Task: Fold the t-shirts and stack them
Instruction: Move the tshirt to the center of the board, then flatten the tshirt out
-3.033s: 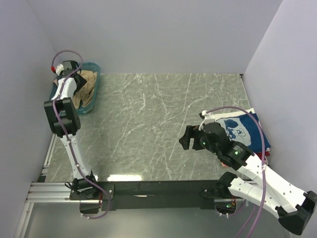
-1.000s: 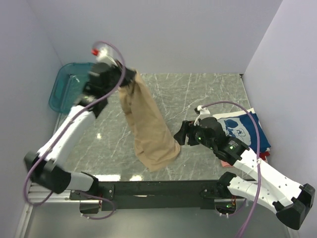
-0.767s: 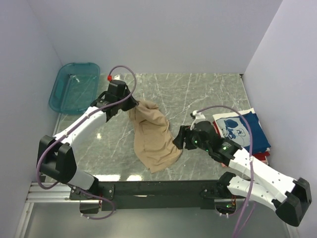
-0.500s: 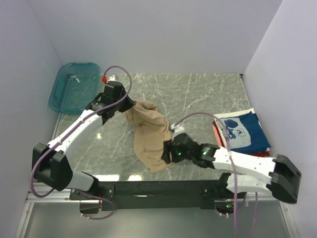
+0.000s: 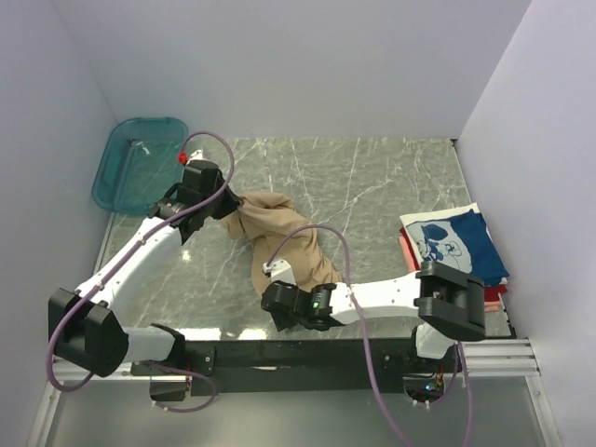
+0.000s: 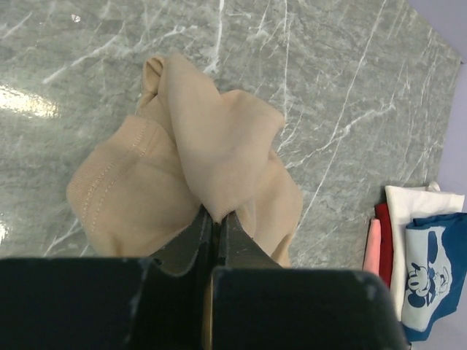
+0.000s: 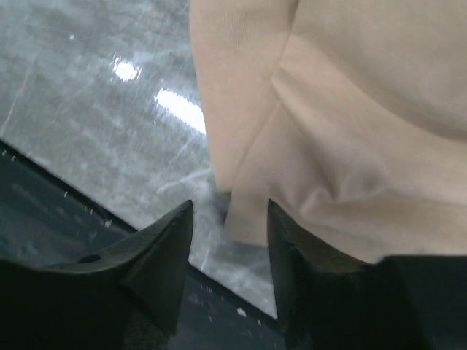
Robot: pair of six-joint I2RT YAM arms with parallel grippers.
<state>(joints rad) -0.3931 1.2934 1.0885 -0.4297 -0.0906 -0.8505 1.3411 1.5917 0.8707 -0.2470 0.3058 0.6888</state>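
The tan t-shirt [image 5: 279, 237] lies bunched on the marble table, one fold pulled up toward the left. My left gripper [image 5: 228, 207] is shut on that raised fold [image 6: 217, 213], and the cloth [image 6: 219, 146] drapes below it. My right gripper [image 5: 273, 300] is low at the shirt's near edge. Its jaws [image 7: 228, 211] stand open, and a corner of the tan hem [image 7: 248, 219] hangs between them without being pinched. A navy blue t-shirt with white print [image 5: 456, 244] tops a folded stack at the right, with red and pink edges [image 5: 407, 250] beneath.
A teal plastic basket [image 5: 140, 163] sits at the far left corner. The black rail of the table's near edge [image 7: 87, 233] runs just beyond the right gripper. Pale walls close in the left, back and right sides.
My left arm brought the tan shirt out of the basket, so it now lies bunched on the table. My right arm swung left from the stack to the shirt's near hem, and its jaws narrowed.
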